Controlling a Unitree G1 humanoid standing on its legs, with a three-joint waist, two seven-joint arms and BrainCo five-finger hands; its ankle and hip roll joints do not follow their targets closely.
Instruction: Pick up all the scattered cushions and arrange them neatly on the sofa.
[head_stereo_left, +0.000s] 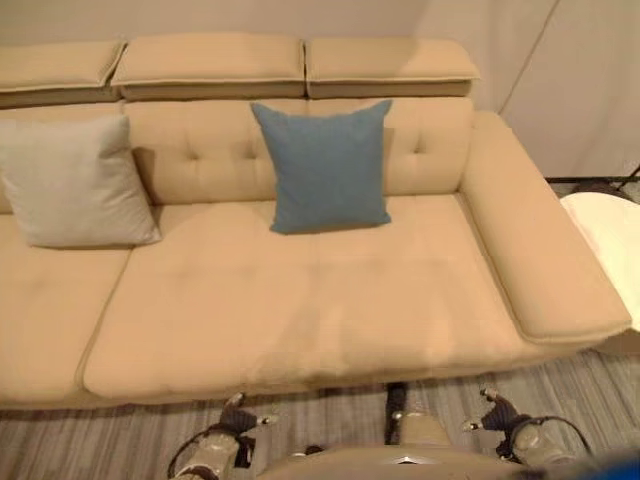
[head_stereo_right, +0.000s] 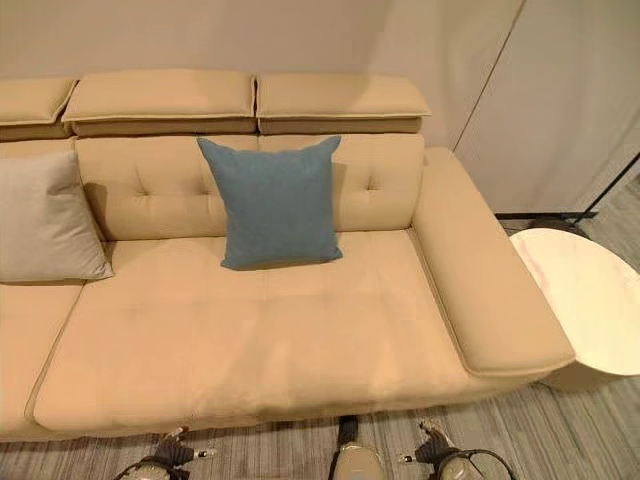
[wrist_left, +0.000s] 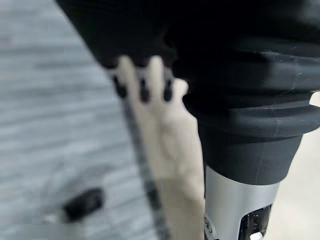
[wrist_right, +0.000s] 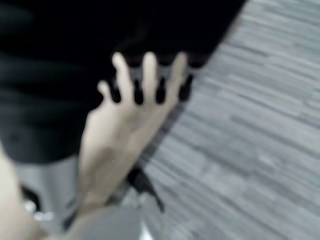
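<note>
A blue cushion (head_stereo_left: 325, 165) stands upright against the backrest of the beige sofa (head_stereo_left: 300, 320), near the middle. A light grey cushion (head_stereo_left: 70, 180) leans against the backrest on the left seat. My left hand (head_stereo_left: 238, 420) hangs low in front of the sofa's front edge, over the floor, fingers (wrist_left: 145, 75) relaxed and holding nothing. My right hand (head_stereo_left: 497, 412) hangs the same way further right, its fingers (wrist_right: 150, 70) straight and empty. Both hands are well short of the cushions.
A round white side table (head_stereo_right: 585, 300) stands beside the sofa's right armrest (head_stereo_right: 480, 280). Grey striped flooring (head_stereo_right: 560, 430) runs along the sofa's front. A pale wall rises behind the sofa.
</note>
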